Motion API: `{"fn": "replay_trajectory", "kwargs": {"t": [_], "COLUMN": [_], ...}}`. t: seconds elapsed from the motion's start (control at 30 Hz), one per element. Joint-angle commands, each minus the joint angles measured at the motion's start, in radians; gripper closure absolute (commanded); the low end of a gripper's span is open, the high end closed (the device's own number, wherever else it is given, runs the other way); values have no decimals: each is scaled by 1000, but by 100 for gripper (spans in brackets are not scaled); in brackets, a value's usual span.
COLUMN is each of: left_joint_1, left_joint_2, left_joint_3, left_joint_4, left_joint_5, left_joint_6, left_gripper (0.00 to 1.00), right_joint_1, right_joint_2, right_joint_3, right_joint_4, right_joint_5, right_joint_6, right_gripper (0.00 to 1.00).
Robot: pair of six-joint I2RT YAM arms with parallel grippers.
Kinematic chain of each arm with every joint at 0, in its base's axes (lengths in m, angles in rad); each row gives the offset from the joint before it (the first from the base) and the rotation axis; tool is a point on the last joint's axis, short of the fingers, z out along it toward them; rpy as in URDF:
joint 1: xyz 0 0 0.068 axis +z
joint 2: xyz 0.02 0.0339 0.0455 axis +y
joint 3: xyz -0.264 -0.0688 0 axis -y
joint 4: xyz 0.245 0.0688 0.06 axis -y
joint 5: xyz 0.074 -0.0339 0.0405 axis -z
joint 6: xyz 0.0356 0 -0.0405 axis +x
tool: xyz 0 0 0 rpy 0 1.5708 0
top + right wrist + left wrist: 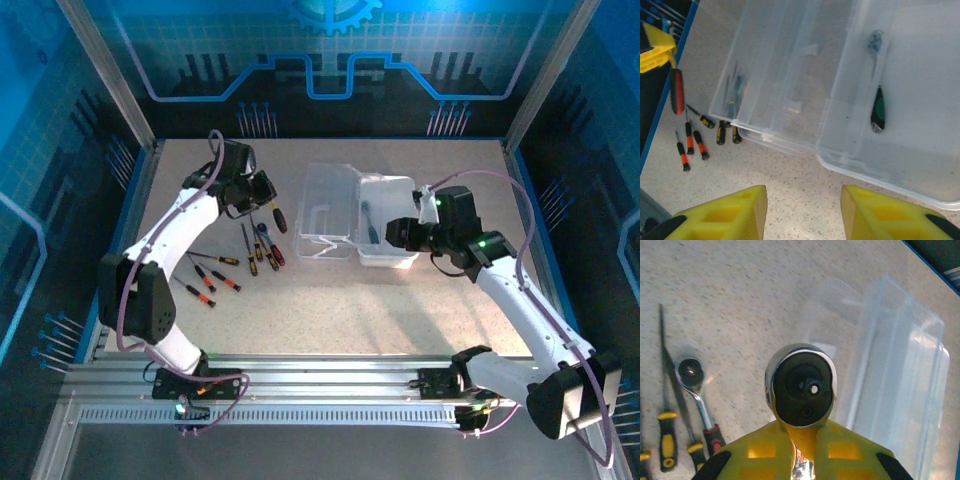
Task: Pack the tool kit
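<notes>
The tool kit case [358, 215] lies open mid-table, its clear lid [775, 75] to the left of its base [920, 165]. A green-handled tool [878, 107] lies in the base. My left gripper [802, 432] is shut on a ratchet wrench [800, 390], whose chrome head sticks out past the yellow fingers, left of the case [900, 370]. The wrench's red handle [676, 92] also appears in the right wrist view. My right gripper [802, 200] is open and holds nothing, above bare table just short of the case's near edge. In the top view it [393, 232] sits at the base's right side.
Several small red- and yellow-handled screwdrivers [235, 265] lie loose on the table left of the case. A second ratchet wrench [695, 385] lies among them below my left gripper [260, 190]. Blue walls and metal posts ring the table.
</notes>
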Motion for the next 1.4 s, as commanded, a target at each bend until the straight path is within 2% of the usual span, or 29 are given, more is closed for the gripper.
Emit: {"fn": "replay_trajectory", "kwargs": {"t": [0.0, 0.17, 0.37, 0.5, 0.63, 0.87, 1.0, 1.1, 1.37], "left_joint_1": [-41, -81, -105, -121, -136, -151, -154, -155, -156], "left_joint_2": [-45, -43, 15, 31, 28, -13, -32, -43, -61], "left_joint_3": [-24, 1, 19, -26, -62, -128, -168, -177, -162], "left_joint_4": [61, 115, 200, 285, 349, 431, 468, 478, 485], "left_joint_5": [22, 50, 138, 193, 242, 296, 316, 318, 321], "left_joint_6": [52, 67, 43, -23, -78, -150, -176, -185, -193], "left_gripper": [100, 99, 99, 100, 100, 100, 100, 100, 100], "right_joint_1": [47, 135, 223, 264, 296, 300, 283, 280, 275], "right_joint_2": [30, 76, 167, 245, 332, 449, 494, 514, 513], "right_joint_3": [70, 126, 180, 197, 242, 332, 391, 408, 394], "right_joint_4": [-29, 24, 108, 190, 220, 159, 87, 67, 44], "right_joint_5": [-38, -34, -65, -105, -95, -6, -22, -33, 26], "right_joint_6": [-25, 8, 51, 88, 99, 64, 34, 36, 51], "right_gripper": [52, 47, 40, 33, 31, 31, 36, 40, 41]}}
